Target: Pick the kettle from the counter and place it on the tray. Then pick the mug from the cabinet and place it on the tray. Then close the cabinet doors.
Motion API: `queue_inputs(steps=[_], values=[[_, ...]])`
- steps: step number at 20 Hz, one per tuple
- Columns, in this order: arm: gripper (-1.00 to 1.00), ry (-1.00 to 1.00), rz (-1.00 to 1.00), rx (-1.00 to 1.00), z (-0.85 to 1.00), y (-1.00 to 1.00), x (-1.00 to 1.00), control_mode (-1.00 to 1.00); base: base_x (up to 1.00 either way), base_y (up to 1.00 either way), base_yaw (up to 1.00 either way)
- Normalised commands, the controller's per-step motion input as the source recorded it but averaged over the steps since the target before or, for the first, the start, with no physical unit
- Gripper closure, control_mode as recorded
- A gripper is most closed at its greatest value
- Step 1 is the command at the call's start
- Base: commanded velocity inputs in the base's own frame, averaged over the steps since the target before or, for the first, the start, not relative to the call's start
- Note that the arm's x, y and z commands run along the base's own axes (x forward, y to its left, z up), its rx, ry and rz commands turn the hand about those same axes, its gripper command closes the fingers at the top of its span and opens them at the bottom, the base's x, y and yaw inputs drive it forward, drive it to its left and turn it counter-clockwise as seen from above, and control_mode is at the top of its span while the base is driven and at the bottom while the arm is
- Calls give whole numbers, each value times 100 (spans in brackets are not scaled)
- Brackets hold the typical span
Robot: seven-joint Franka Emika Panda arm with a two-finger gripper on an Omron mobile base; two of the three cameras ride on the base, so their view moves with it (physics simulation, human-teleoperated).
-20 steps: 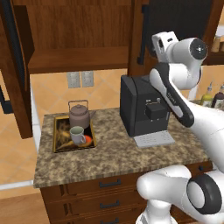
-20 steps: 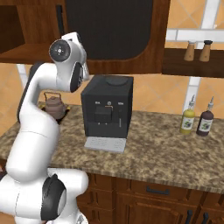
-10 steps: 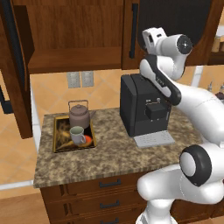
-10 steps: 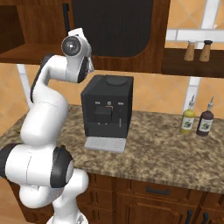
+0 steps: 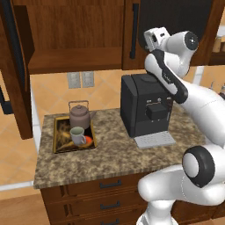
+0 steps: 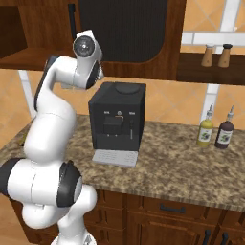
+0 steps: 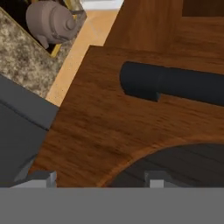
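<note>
tray (image 5: pixel 59 143): kettle (image 5: pixel 79 115) and mug (image 5: pixel 78 136) loaded, so doors next
gripper (image 7: pixel 98 178): tips apart, empty, up against right door, handle (image 7: pixel 175 85) at 1 o'clock (push done, door shut)

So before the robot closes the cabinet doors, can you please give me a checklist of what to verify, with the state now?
1. Kettle on the tray: ok.
2. Mug on the tray: ok.
3. Left cabinet door shut: not ok, swung open.
4. Right cabinet door shut: ok.
5. Gripper near the right door's bar handle: ok.
6. Gripper empty: ok, nothing between the fingertips.
</note>
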Motion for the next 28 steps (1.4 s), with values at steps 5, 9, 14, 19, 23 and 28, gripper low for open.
queue_inputs(steps=[5,9,14,19,23,28], values=[[-100,1,1,0,-100,-1,0,-100,0,0,0],[-100,8,0,0,-80,-2,-11,-100,0,0,0],[-100,6,0,0,-8,-1,-55,-100,0,0,0],[-100,7,0,-1,1,5,-44,-100,0,0,0],[-100,22,0,-11,-34,28,-27,-100,0,0,0],[-100,22,0,-23,-39,58,-5,-100,0,0,0]])
